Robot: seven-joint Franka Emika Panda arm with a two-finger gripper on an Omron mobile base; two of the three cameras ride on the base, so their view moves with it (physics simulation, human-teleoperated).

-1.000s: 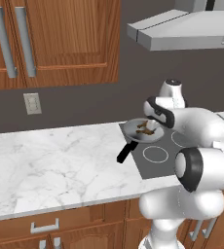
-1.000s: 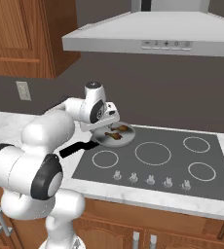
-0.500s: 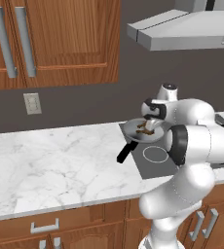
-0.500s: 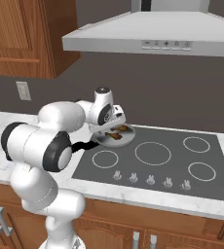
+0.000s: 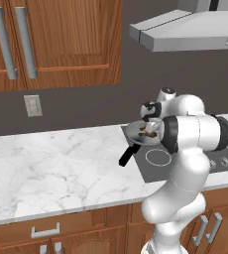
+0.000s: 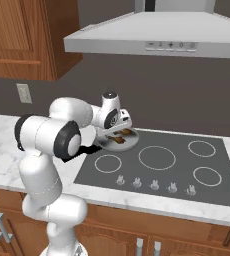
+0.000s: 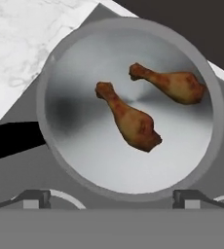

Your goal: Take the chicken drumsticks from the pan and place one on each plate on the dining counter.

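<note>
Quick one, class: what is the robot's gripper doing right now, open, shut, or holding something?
Gripper: open, holding nothing, poised above the pan with both drumsticks lying in it.

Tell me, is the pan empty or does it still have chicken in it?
Not empty. The pan holds both chicken drumsticks, lying apart from each other, and the open fingers touch neither.

Both base views look forward and down from behind the arm, one from its left, one from its right, sharing the pan (image 5: pixel 140 134) (image 6: pixel 118 140) on the cooktop (image 6: pixel 159 167). The hand view looks steeply down, close over the pan (image 7: pixel 128 104), handle toward nine o'clock.
</note>
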